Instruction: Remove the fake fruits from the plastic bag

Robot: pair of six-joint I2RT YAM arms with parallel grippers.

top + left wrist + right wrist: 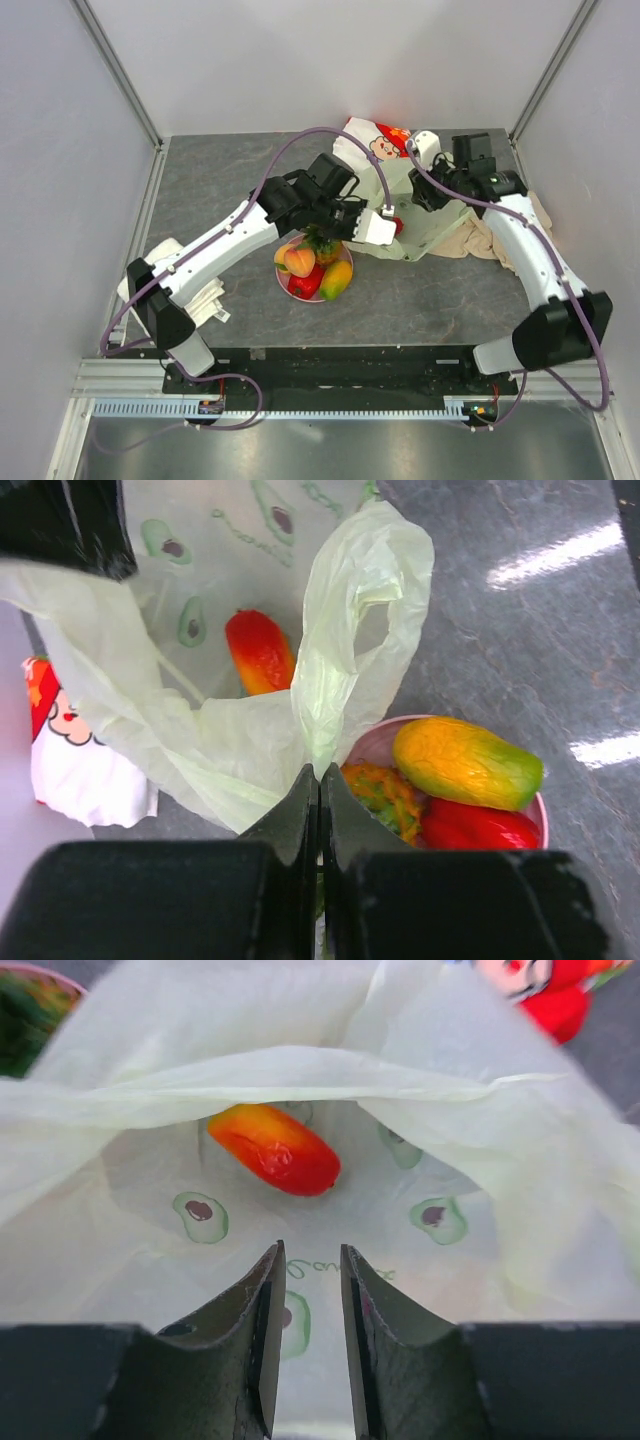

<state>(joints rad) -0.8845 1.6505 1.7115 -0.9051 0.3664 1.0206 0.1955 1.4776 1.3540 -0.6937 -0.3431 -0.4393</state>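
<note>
Pinching a fold of the plastic bag (230,750), the left gripper (320,777) is clamped tight on the thin film and holds the mouth up just beside the pink plate (365,748), where a yellow-green mango (465,763) and a red pepper (480,827) lie. One red-orange fruit (275,1148) rests inside the bag. The right gripper (310,1252) points into the opening, jaws narrowly apart with nothing between them, short of that fruit.
</note>
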